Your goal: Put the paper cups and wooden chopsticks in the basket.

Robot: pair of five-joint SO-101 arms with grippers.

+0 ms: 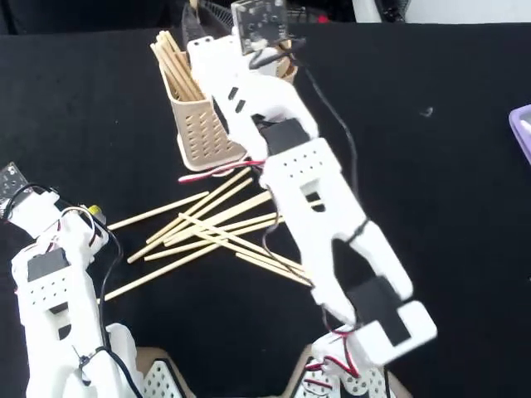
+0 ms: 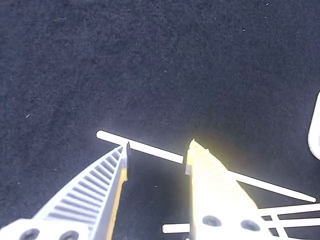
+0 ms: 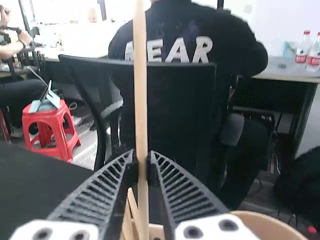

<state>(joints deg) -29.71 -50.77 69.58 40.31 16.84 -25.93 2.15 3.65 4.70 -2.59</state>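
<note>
A beige perforated basket stands at the back of the black table with several wooden chopsticks upright in it. More chopsticks lie scattered in front of it. My right gripper is above the basket, shut on one chopstick that stands upright between its fingers. My left gripper is open and low over the table. Its two fingertips are over a lying chopstick that runs crosswise beneath them at the left of the pile. In the high view that gripper sits by the leftmost stick's end.
A curved beige rim shows just under the right gripper; I cannot tell whether it is a cup or the basket. A purple object pokes in at the table's right edge. People and a black chair are in the room behind.
</note>
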